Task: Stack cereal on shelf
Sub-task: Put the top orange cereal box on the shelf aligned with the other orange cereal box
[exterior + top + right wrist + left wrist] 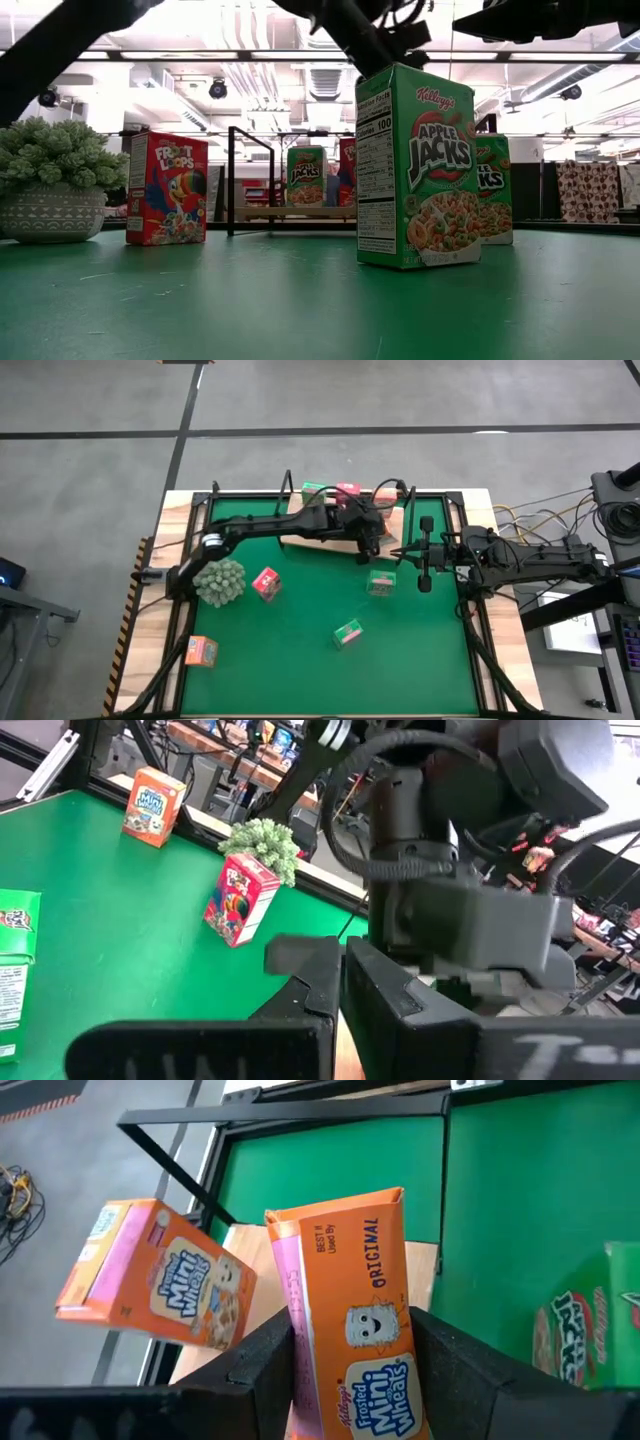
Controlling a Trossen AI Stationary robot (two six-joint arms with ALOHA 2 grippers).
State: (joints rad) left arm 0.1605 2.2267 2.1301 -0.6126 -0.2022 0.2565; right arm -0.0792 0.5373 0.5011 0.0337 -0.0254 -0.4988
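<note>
My left gripper (370, 543) reaches over the right part of the shelf (300, 512), a light wooden board with black wire ends, and is shut on an orange Mini Wheats box (350, 1330). A second orange box (150, 1275) sits tilted at the board's end beside the wire upright. A green box (315, 490), a pink-red one (347, 490) and an orange one (386, 495) stand on the board. My right gripper (403, 550) hovers just right of the left one, fingers together, holding nothing. My left gripper pinches the orange box between its two fingers (265, 1365), one on each broad face (405, 1335), with a narrow printed side facing the wrist camera. The box's far end (335, 1210) sticks out past the fingertips over the wooden board. Its other end is hidden between the fingers.
On the green mat (300, 670) stand a pink-red Froot Loops box (265, 582), two green Apple Jacks boxes (380, 582) (347, 632) and an orange box (200, 652) near the front left corner. A grey-green spiky plant ball (220, 582) sits left of the pink-red box.
</note>
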